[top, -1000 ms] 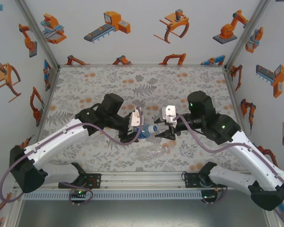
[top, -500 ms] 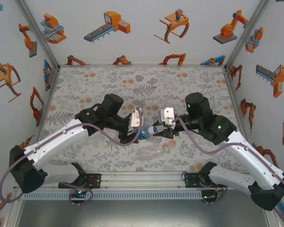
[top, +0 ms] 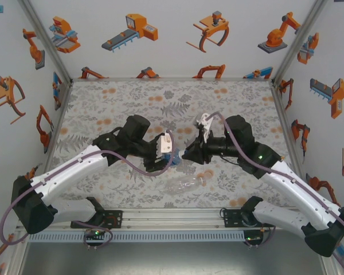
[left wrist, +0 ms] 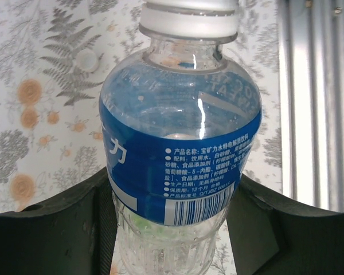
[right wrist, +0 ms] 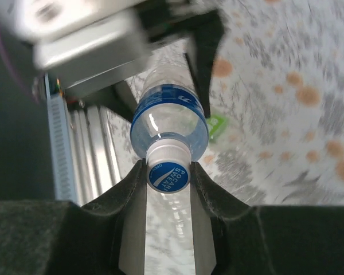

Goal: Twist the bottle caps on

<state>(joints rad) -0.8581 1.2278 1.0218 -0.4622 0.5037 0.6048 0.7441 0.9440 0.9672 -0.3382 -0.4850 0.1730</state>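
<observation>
Currently my left gripper (left wrist: pixel 169 240) is clamped round the body of the small clear plastic bottle with the blue label (left wrist: pixel 178 143), mid-table, neck toward the right arm. My right gripper (right wrist: pixel 167 167) is pinched on the round white screw cap with a blue top (right wrist: pixel 168 177) on that neck, with fingers touching both sides. Another small white cap (left wrist: pixel 87 59) lies loose on the floral mat (left wrist: pixel 23 143) and a longer colourless bottle (top: pixel 186 184) lies nearer the bases.
</observation>
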